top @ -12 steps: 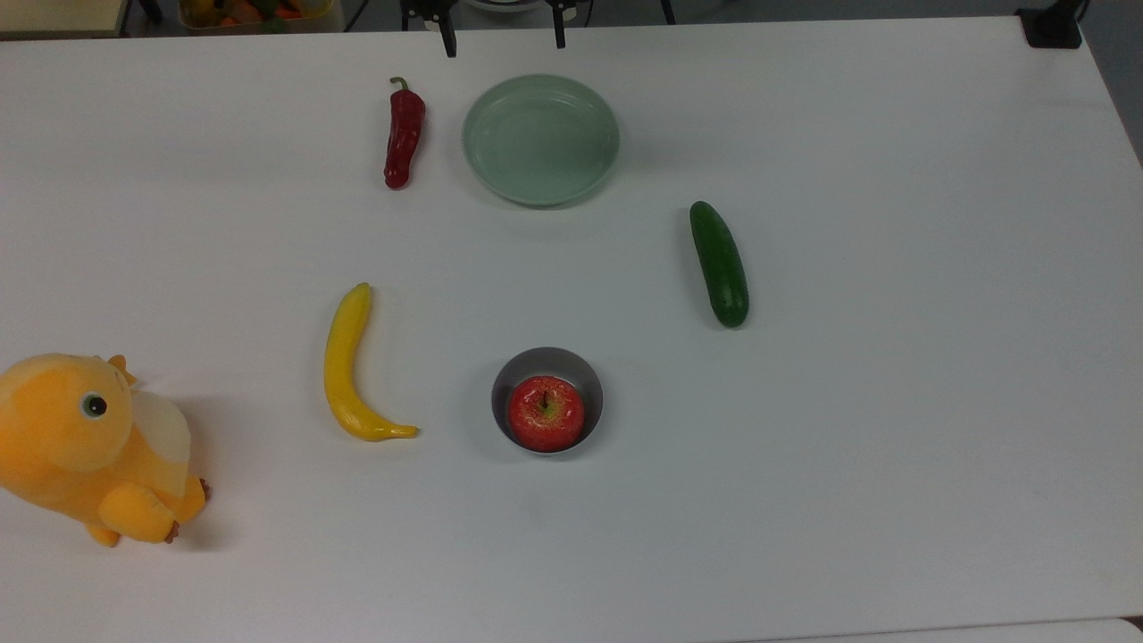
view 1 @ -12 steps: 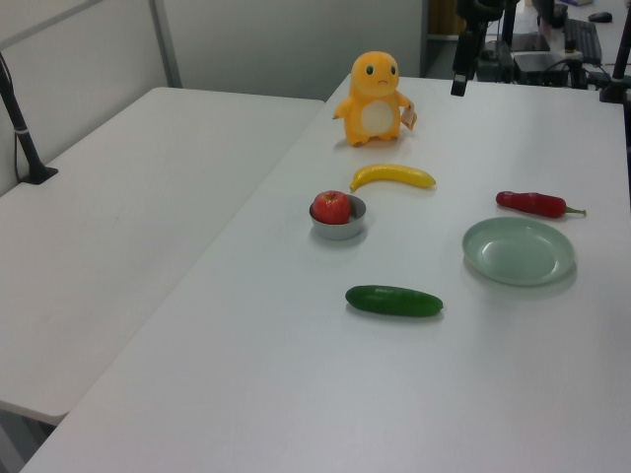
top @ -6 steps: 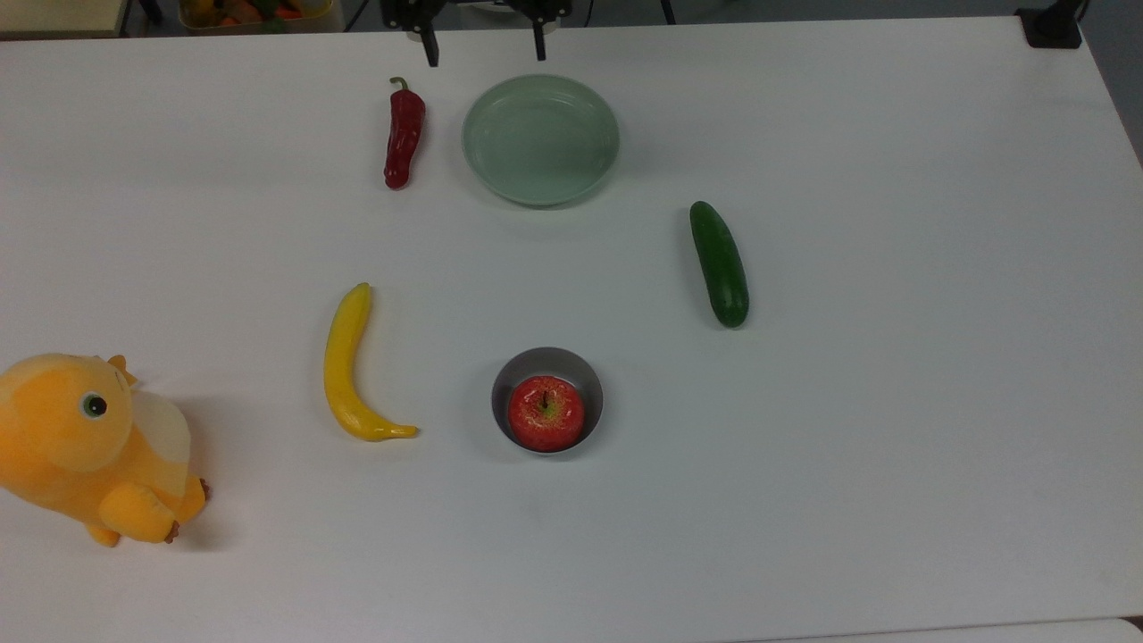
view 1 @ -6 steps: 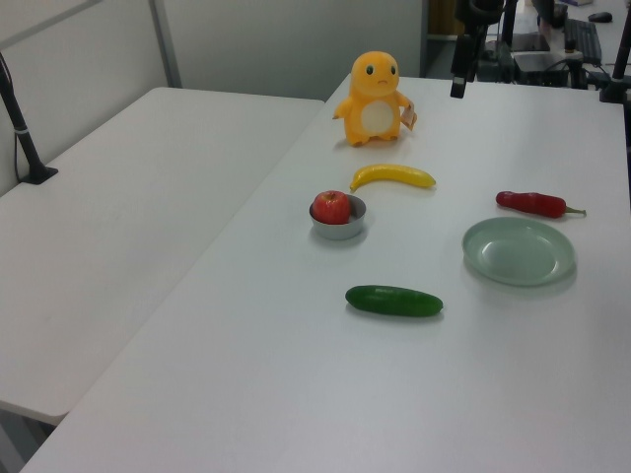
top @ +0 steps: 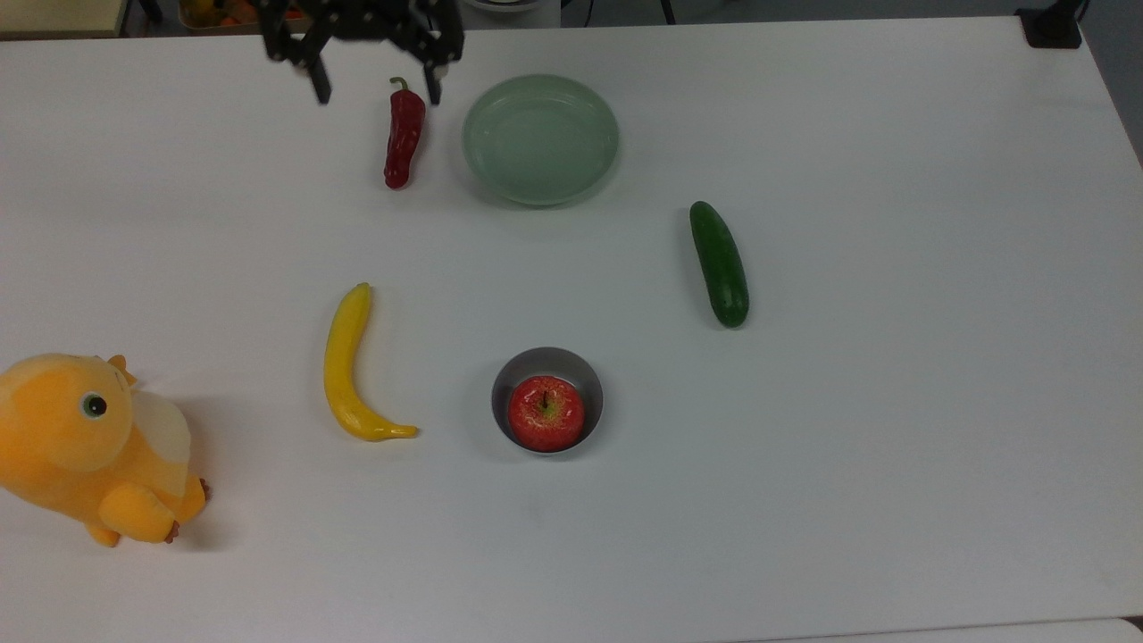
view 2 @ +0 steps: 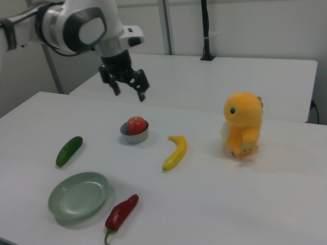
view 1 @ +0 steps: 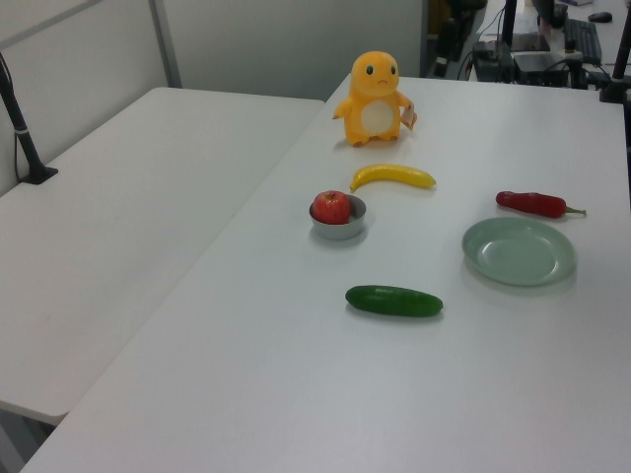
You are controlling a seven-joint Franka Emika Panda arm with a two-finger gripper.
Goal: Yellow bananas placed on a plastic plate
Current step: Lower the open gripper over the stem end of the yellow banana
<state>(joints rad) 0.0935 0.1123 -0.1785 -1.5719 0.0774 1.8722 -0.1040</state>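
The yellow bananas — in fact one long, slender fruit — appeared light and fairly stiff, with a smooth, slightly glossy skin that could slip under hard finger pads. Judged from its shape, the best hold was across the thickest part of the body near mid-length, with the fingers closing on the two long sides; a hold near the pointed tip would likely let it swing or twist out. It did not look fragile, so a firm squeeze seemed acceptable.

The fruit was bright yellow and evenly coloured, curved along its length, blunt at one end and drawn to a thin point at the other. It lay flat on the white table, between the orange plush toy and the grey bowl holding a red apple, touching neither.

The plastic plate — pale green, round, with a raised rim — held nothing and sat well apart from the fruit, just beside a red chilli pepper. A green cucumber lay off to the top view's right.

The gripper hung in the air above the table near the chilli in the top view, its two fingers spread wide and holding nothing. The pick had not yet begun.
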